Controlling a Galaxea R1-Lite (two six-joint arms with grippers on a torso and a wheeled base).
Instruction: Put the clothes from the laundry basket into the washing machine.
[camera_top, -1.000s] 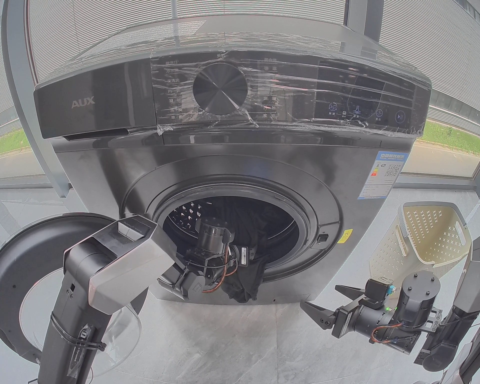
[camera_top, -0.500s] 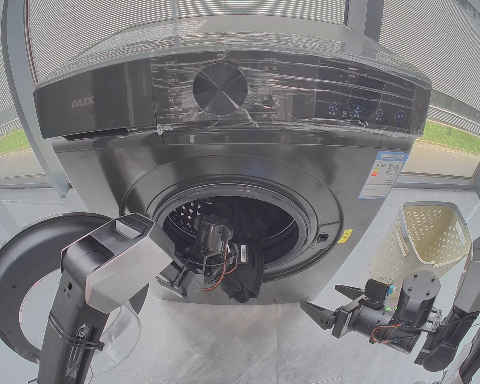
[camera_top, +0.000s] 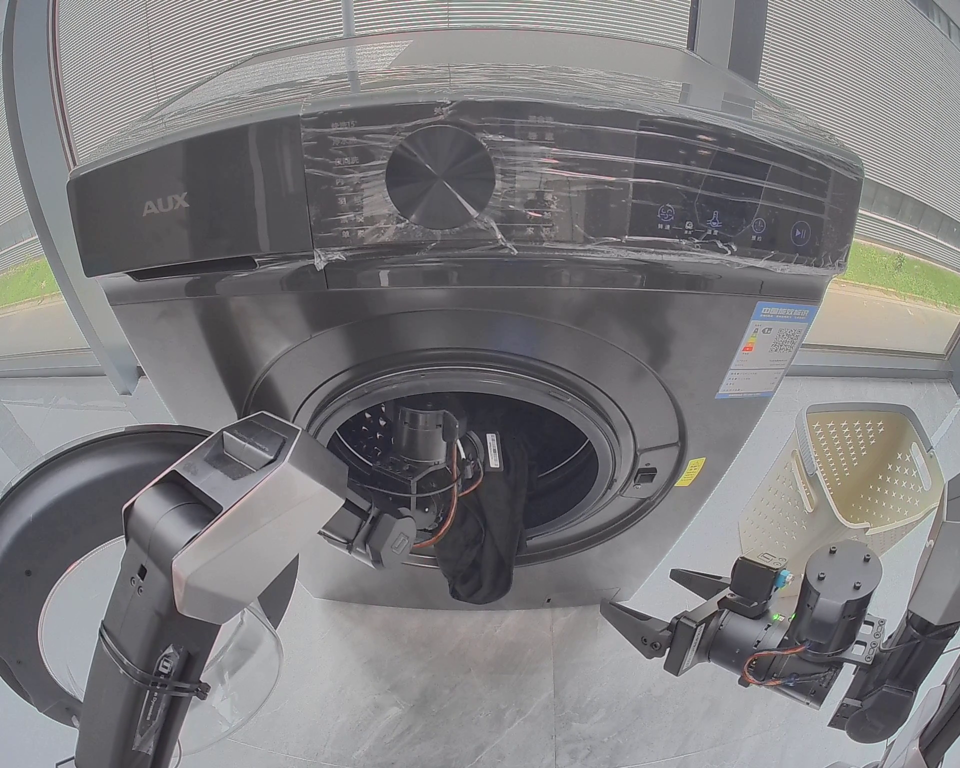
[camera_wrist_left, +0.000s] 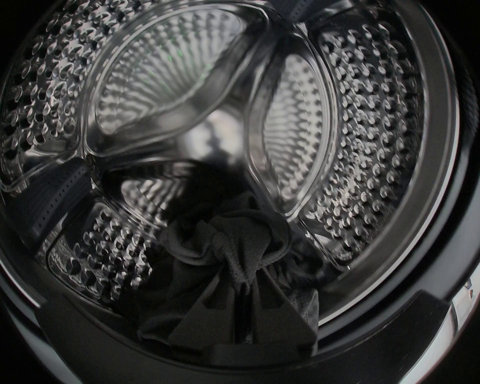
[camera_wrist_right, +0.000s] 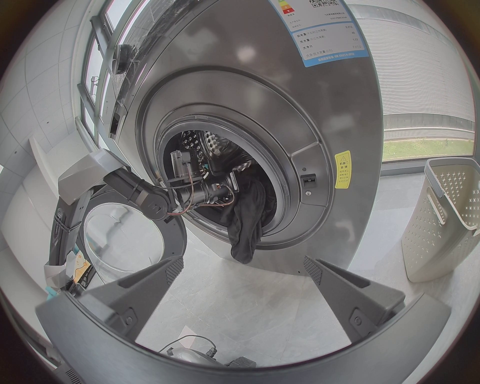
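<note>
The washing machine (camera_top: 700, 330) stands with its round door (camera_top: 60, 520) swung open to the left. My left gripper (camera_wrist_left: 241, 300) is inside the drum (camera_wrist_left: 360, 150), shut on a bunched black garment (camera_wrist_left: 225, 245). Part of that garment (camera_top: 488, 540) still hangs out over the lower rim of the opening, as the right wrist view (camera_wrist_right: 246, 225) shows too. My right gripper (camera_top: 645, 597) hangs open and holds nothing, low over the floor to the right of the opening. The cream laundry basket (camera_top: 860, 470) stands tilted at the far right.
Grey tiled floor (camera_top: 480, 680) stretches in front of the machine. The open door's glass bowl (camera_wrist_right: 122, 240) sits low at the left beside my left arm. The basket (camera_wrist_right: 450, 215) is close to my right arm. Windows lie behind the machine.
My left wrist has risen and pushed further into the drum opening, but the black garment still dangles about as low as before. The right arm has not moved.
</note>
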